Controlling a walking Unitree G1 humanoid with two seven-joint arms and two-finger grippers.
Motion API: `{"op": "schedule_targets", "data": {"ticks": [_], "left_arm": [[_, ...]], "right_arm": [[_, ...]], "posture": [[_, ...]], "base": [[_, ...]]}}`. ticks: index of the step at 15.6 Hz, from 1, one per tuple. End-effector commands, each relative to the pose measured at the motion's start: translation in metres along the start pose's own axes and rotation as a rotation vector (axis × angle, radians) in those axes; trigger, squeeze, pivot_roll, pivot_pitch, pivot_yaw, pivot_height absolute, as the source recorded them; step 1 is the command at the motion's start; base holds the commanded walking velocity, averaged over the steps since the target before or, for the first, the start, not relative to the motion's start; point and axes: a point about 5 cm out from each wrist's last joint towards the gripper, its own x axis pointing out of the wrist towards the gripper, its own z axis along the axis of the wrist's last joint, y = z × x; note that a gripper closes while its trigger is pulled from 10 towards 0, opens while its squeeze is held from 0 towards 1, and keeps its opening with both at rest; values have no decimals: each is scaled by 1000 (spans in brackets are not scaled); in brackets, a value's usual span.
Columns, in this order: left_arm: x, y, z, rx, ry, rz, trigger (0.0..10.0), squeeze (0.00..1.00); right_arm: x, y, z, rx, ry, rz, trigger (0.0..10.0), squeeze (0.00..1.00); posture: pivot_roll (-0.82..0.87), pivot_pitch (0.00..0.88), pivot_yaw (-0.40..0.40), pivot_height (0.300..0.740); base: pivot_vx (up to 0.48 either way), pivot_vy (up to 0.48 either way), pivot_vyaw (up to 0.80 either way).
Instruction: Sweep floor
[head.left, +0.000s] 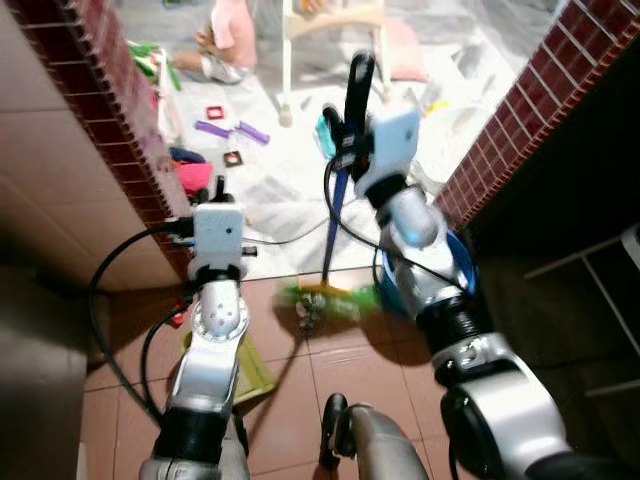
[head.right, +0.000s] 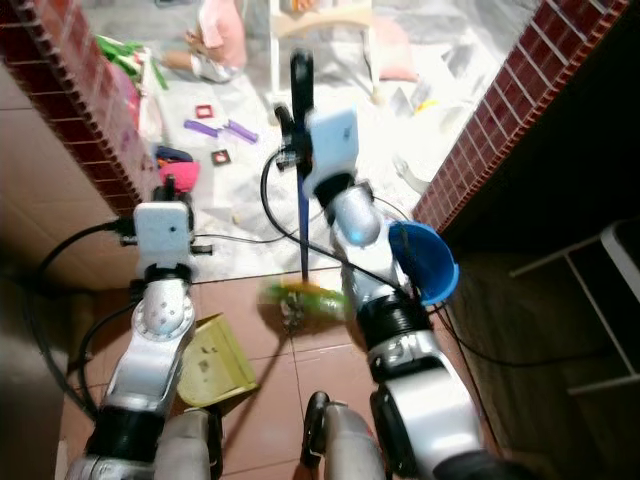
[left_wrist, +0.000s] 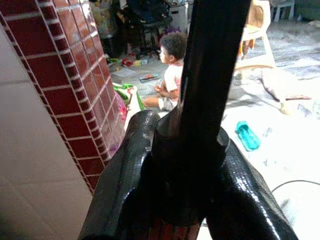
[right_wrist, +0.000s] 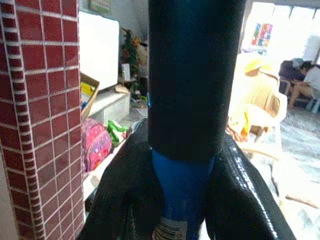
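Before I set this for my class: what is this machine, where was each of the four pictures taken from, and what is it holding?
It is a humanoid robot with two silver arms. The two wide pictures come from cameras in its head, looking down; the two close ones sit on its wrists. The right gripper is shut on a blue broom handle, whose green bristles touch the terracotta tiled floor. The left gripper is shut on a dark handle, which seems to belong to the yellow dustpan below it. A blue bucket stands by the right arm. Beyond the brick doorway a child sits among toys.
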Motion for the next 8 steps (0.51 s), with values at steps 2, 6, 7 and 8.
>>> {"op": "schedule_targets", "data": {"ticks": [2,6,7,8], "left_arm": [[-8,-29,-29,-183,172,-100,10000,0],[0,-53,-43,-352,269,-193,10000,0],[0,-57,-47,-364,302,-203,10000,0],[0,-60,-49,-367,318,-206,10000,0]], "right_arm": [[-3,2,1,-53,-39,-29,10000,0],[-8,-11,-11,-85,14,-195,10000,0],[-9,-17,-12,-107,34,-241,10000,0],[-10,-23,-15,-121,57,-276,10000,0]], "posture": [[-46,148,-111,740],[-89,123,-92,740],[-104,123,-96,740],[-110,121,-99,740]], "base": [[0,0,0],[0,0,0],[0,0,0],[0,0,0]]}}
